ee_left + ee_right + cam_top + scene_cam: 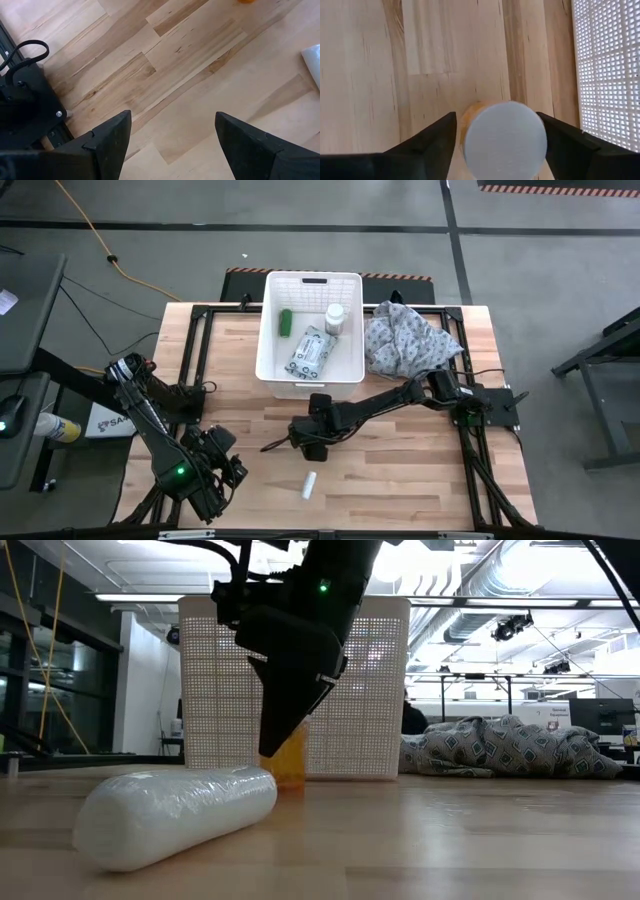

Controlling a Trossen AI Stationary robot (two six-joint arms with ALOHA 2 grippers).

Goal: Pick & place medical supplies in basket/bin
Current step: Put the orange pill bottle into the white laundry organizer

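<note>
An orange bottle with a white cap stands upright on the table in front of the white bin. My right gripper hangs over it, pointing down, open, with one finger on each side of the cap; I cannot tell whether they touch it. In the low view the gripper hides most of the bottle. A small white tube lies on its side near the table's near edge. A green cylinder, a white bottle and a wipes packet lie in the bin. My left gripper waits open at the near left.
A grey patterned cloth lies bunched to the right of the bin, near the right arm's base. The bin's lattice wall stands close beside the orange bottle. Bare wood shows between the two grippers and to the table's near right.
</note>
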